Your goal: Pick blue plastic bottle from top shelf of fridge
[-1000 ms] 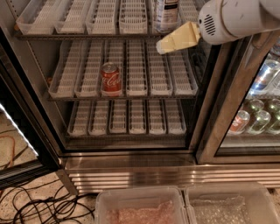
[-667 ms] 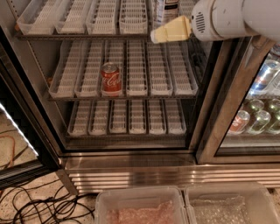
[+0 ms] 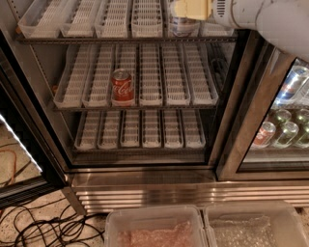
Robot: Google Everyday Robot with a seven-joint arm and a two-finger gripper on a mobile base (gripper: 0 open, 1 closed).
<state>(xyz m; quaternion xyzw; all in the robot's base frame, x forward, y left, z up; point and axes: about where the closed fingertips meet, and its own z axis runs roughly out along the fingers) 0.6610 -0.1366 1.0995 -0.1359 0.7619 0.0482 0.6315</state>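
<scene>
The blue plastic bottle [image 3: 183, 25] stands on the top shelf [image 3: 120, 39] of the fridge [image 3: 145, 173], in a lane tray right of centre. Only its lower part with the label shows, below the gripper. My gripper [image 3: 182, 8], cream-coloured on a white arm [image 3: 270, 19], reaches in from the upper right. It sits at the picture's top edge, right in front of the bottle's upper part. Whether it touches the bottle I cannot tell.
A red cola can [image 3: 122, 87] stands on the middle rack. The neighbouring compartment [image 3: 285, 130] on the right holds many cans behind glass. The open fridge door [image 3: 21, 164] is at the left. Black cables [image 3: 43, 226] lie on the floor. Two translucent bins [image 3: 154, 224] sit at the bottom.
My gripper has moved up and to the left, from in front of the middle rack's right side to the bottle on the top shelf.
</scene>
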